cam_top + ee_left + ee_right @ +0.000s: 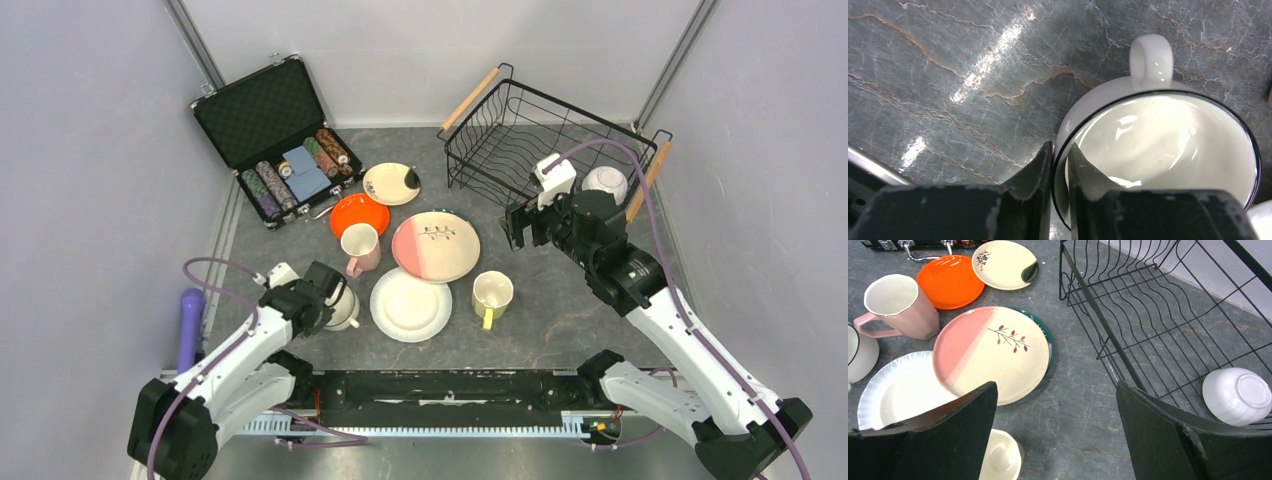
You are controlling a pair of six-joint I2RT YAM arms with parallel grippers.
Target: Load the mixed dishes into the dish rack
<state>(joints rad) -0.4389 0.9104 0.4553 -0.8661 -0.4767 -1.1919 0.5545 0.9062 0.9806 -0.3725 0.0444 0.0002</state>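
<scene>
Mug rim pinched at left, jaws spread wide by the rack at right

Left end effector (1060, 152), closest to the arm bases, is narrowed onto the white mug (1158, 150). One finger sits outside the wall and the other inside, with the black-edged rim clamped between them. The mug stands upright on the grey marbled bench (948, 75), its handle on the side away from the fingers. Just right of this end effector lies the white plate (410, 305). Further right, the yellow-green mug (492, 293) stands upright with its handle toward the bases.

Beyond the left end effector stands the pink mug (360, 245), just beside the pink-and-cream plate (435, 245). That plate rests on a teal-rimmed plate (1045, 335) and overlaps the white plate's far edge. Farther on are the orange plate (358, 213) and then the spotted cream plate (390, 183).

Right end effector (1057, 385) hangs spread wide with nothing between its fingers, over the bench at the near left corner of the dish rack (540, 120). All the plates lie to its left; the rack stretches to its right and beyond. Inside the rack, to the right of this end effector, the small white bowl (1238, 395) sits upside down on the wire floor.

Farthest off to the left, the black case (260, 110) lies open, with rows of striped chips (265, 185) in its lower half.
</scene>
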